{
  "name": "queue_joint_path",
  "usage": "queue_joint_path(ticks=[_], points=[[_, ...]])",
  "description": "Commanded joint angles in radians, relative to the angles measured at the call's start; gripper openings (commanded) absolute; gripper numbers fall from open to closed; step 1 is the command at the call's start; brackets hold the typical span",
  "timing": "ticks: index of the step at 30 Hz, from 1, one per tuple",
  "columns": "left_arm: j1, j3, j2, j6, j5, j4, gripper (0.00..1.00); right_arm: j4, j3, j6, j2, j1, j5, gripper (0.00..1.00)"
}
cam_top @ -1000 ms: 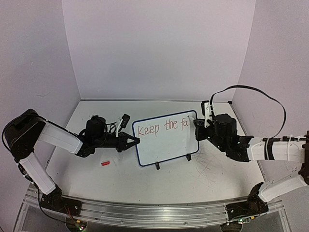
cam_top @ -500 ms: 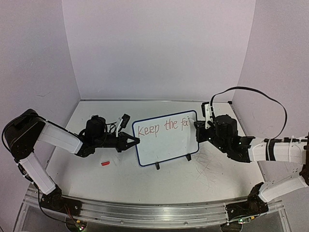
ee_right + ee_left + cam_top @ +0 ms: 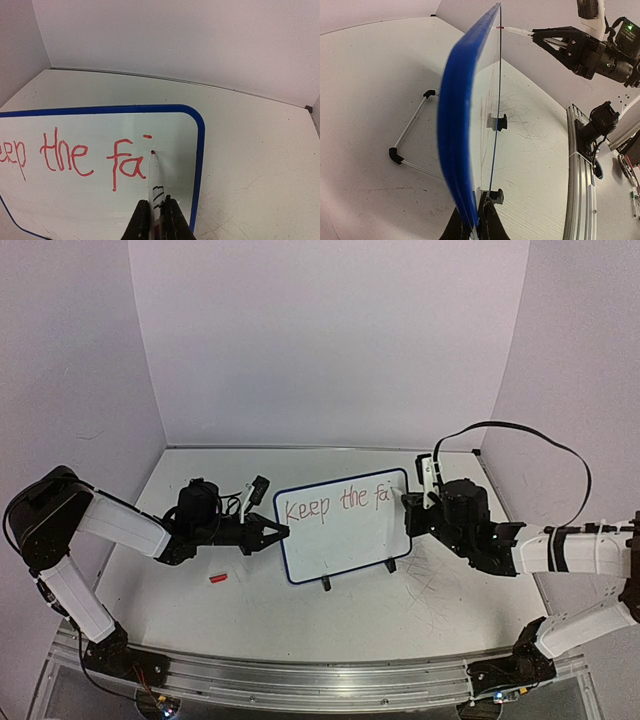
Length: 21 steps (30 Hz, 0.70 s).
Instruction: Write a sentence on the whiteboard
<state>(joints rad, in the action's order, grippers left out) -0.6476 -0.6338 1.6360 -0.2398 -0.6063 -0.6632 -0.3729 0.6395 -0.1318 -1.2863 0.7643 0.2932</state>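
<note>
The whiteboard (image 3: 340, 530) stands tilted on two black clip feet mid-table. Its blue rim shows edge-on in the left wrist view (image 3: 462, 125). Red letters (image 3: 335, 503) on it read "Keep the fa" with a small dash above; the right wrist view shows "the fa" (image 3: 92, 157). My left gripper (image 3: 278, 533) is shut on the board's left edge (image 3: 472, 225). My right gripper (image 3: 412, 502) is shut on a white marker (image 3: 156, 187). The marker's red tip (image 3: 153, 152) is at the board just right of the "a", under the dash.
A small red cap (image 3: 218, 579) lies on the table in front of the left arm. A wire stand with black corner pieces (image 3: 410, 145) lies behind the board. The tabletop right of the board is scratched (image 3: 430, 570). Walls close the back and both sides.
</note>
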Motion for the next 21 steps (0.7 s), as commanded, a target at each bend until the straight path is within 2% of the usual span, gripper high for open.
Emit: queue_joint_path(ticks=[1,21], points=[[0.02,-0.011,0.0,0.087,0.163,0.083,0.0,-0.02,0.031,-0.001,-0.022,0.0,0.012,0.0],[0.02,-0.015,0.002,0.088,0.165,0.084,0.0,0.07,-0.001,-0.065,-0.008,0.003,-0.02,0.0]])
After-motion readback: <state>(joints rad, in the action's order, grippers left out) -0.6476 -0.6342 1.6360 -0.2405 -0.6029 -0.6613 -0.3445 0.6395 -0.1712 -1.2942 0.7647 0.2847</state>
